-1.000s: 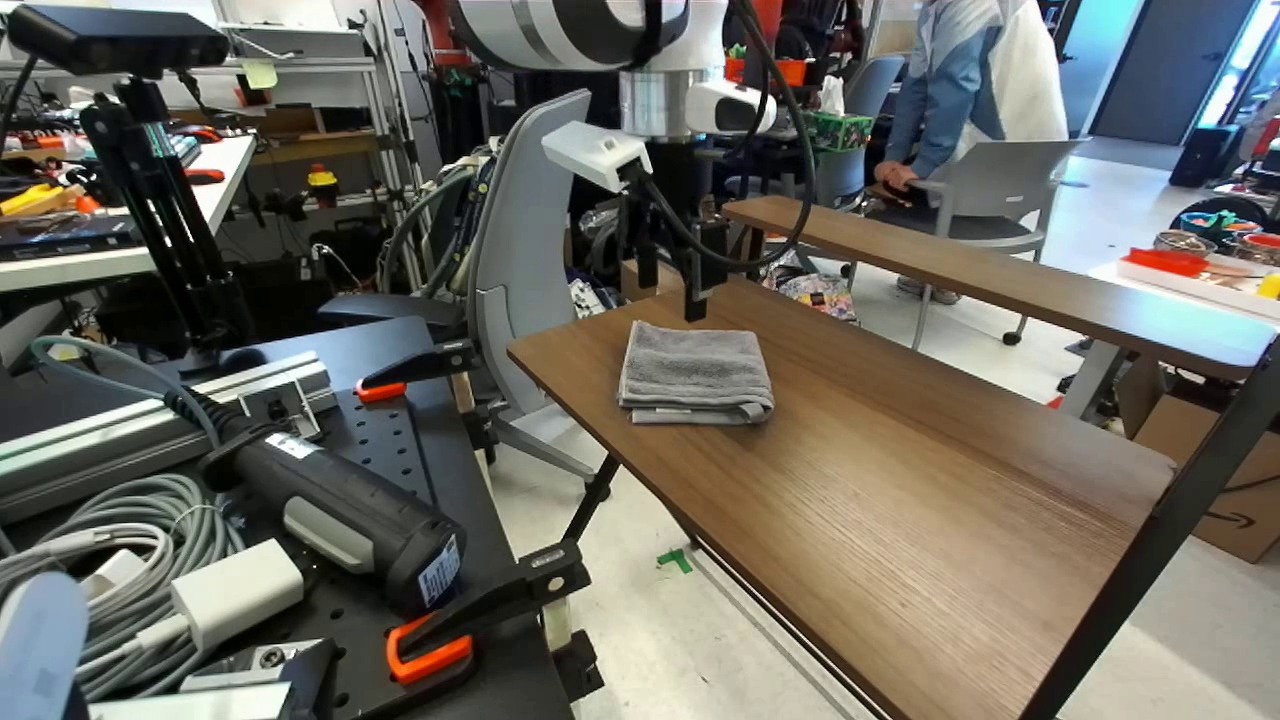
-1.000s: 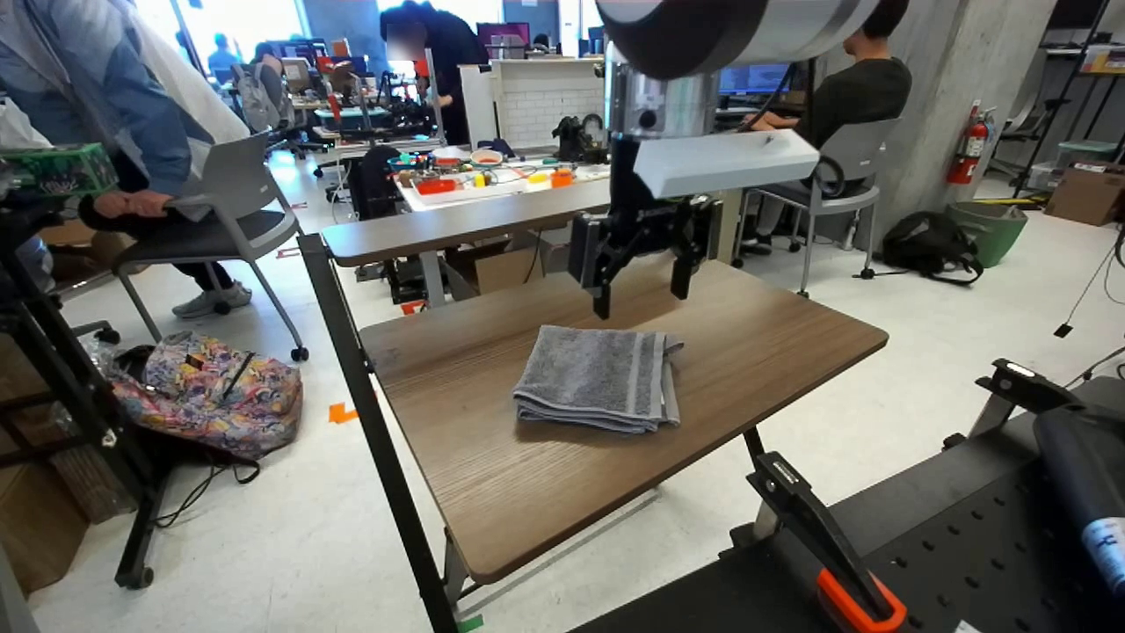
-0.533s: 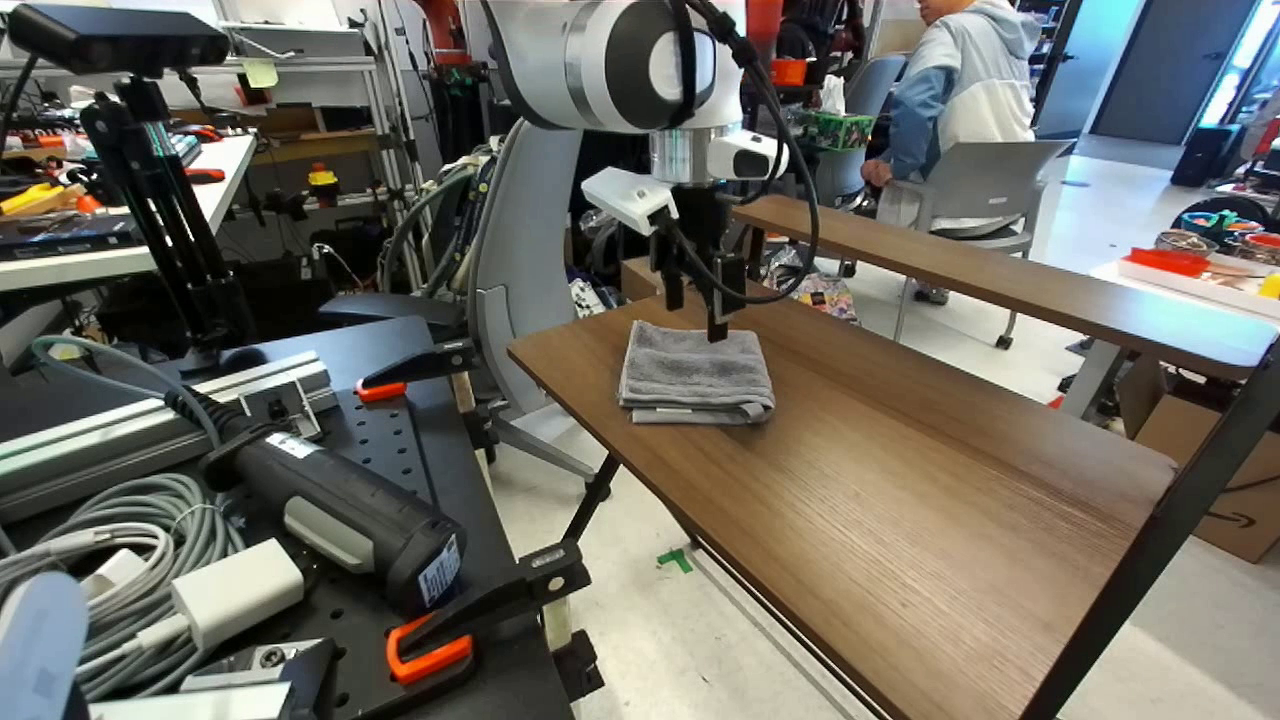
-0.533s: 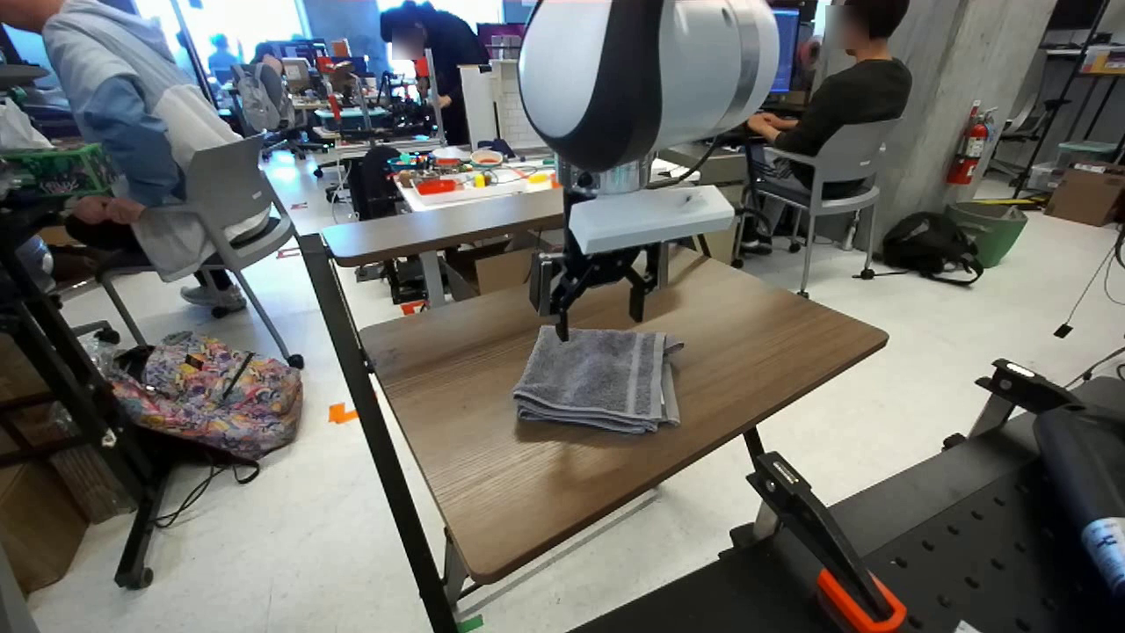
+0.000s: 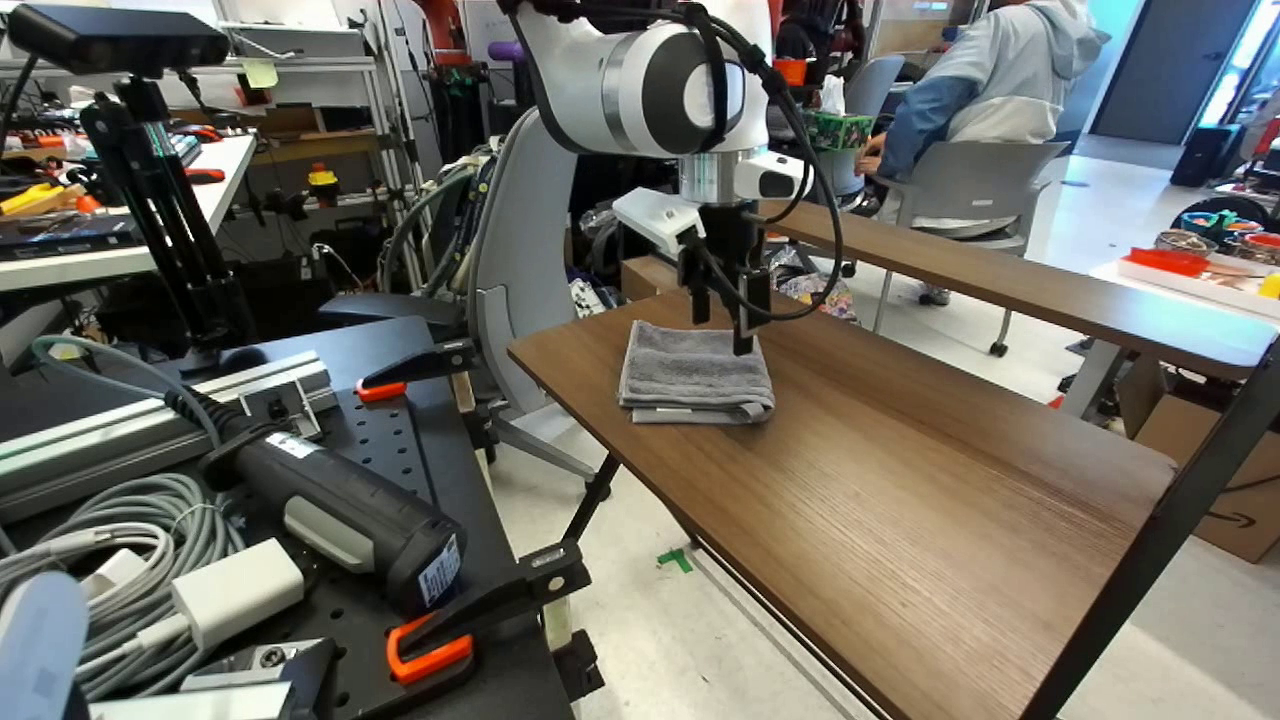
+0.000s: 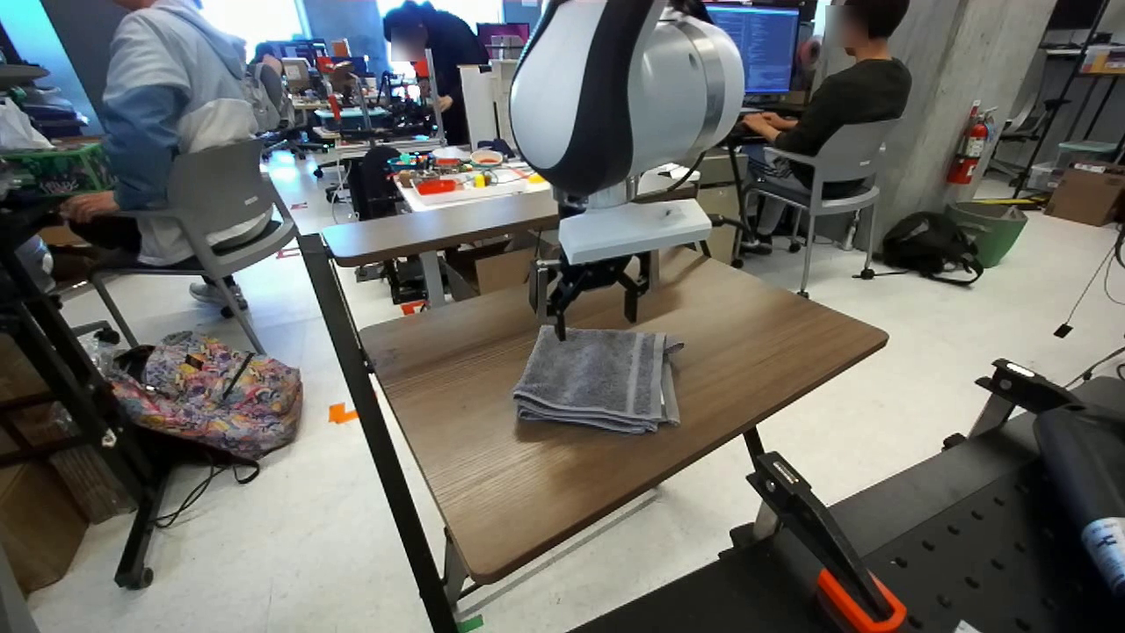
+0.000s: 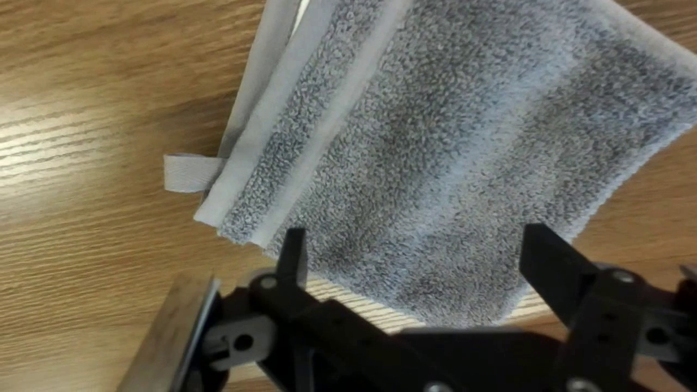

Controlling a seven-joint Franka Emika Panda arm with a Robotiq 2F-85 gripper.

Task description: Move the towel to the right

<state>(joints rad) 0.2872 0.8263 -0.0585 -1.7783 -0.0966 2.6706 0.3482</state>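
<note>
The towel [image 5: 690, 378] is a grey folded cloth lying flat in layers on the brown wooden table [image 5: 930, 500]. It also shows in an exterior view [image 6: 584, 382] and fills much of the wrist view [image 7: 435, 136], with lighter bands and a small loop tag at its left edge. My gripper [image 5: 722, 331] is open and empty above the towel's far part; it also shows in an exterior view [image 6: 596, 323]. In the wrist view the gripper [image 7: 416, 231] has its fingers spread wide to either side of a towel corner. The fingertips appear to be above the cloth, not pressing it.
A raised wooden shelf [image 6: 457, 227] runs along the table's back, held by a black metal post [image 6: 373, 413]. A black workbench [image 5: 440, 430] with orange clamps [image 5: 430, 655] stands beside the table. A grey chair [image 5: 520, 260] is near the table's end. A seated person [image 5: 985, 90] is behind.
My open gripper has come lower and moved across above the towel, rightward in one exterior view and leftward in another. The towel has not moved. The seated person has shifted.
</note>
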